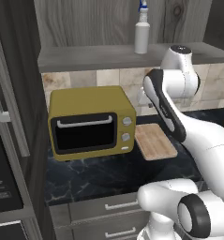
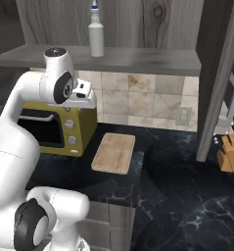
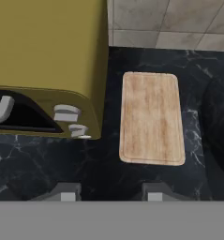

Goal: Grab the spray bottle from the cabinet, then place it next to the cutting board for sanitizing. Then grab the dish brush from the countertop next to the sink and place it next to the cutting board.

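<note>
Hand view shows the pincer (image 3: 108, 191) at the frame's bottom, its 2 tips spread and pinching nothing, above the cutting board (image 3: 152, 118) on the black bench (image 3: 38, 159) beside the yellow oven (image 3: 48, 47). Right base view adds the spray bottle (image 2: 96, 37), upright on the cabinet (image 2: 138, 59) shelf at upper left, and a knife block (image 2: 231, 152) at right. No writing is readable.

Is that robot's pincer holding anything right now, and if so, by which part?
Nothing is held. The pincer hangs over the countertop with bare space between its tips, and the spray bottle stands untouched on the cabinet shelf.

Wood-grain cutting board (image 3: 152, 124), glossy marble countertop (image 3: 38, 164), plastic spray bottle (image 1: 142, 33)
</note>
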Controlling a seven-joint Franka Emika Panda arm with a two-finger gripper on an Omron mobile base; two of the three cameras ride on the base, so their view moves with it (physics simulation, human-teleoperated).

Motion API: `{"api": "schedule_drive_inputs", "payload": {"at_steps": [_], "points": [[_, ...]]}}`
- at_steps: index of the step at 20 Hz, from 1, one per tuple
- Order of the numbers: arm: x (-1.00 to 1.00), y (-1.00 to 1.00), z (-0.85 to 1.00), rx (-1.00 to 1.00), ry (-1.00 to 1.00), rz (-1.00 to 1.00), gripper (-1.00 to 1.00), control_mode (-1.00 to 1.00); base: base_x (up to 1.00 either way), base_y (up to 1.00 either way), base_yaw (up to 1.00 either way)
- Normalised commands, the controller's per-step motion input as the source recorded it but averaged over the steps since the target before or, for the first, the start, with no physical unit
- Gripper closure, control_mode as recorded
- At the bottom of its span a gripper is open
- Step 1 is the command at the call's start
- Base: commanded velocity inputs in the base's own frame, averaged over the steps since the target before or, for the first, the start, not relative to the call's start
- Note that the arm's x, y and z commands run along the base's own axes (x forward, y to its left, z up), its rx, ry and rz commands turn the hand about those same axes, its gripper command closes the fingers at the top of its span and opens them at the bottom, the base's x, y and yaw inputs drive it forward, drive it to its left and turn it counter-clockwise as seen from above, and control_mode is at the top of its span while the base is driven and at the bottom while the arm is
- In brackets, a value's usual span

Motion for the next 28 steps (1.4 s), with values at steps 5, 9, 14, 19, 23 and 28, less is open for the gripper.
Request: {"api": "schedule_drive_inputs", "payload": {"at_steps": [5,9,14,19,23,28], "points": [[-0.44,0.00,0.01,0.00,-0.06,0.00,-1.00,-1.00,0.00,0.00,0.00],[-0.66,0.00,0.07,-0.01,-0.24,0.00,-1.00,-1.00,0.00,0.00,0.00],[-0.62,0.00,0.41,0.00,-0.46,0.00,-1.00,-1.00,0.00,0.00,0.00],[-0.44,0.00,0.74,0.00,-0.40,0.00,-1.00,-1.00,0.00,0.00,0.00],[-0.46,0.00,0.98,0.00,-0.31,0.00,-1.00,-1.00,0.00,0.00,0.00],[-0.26,0.00,1.00,0.00,-0.29,0.00,-1.00,-1.00,0.00,0.00,0.00]]}}
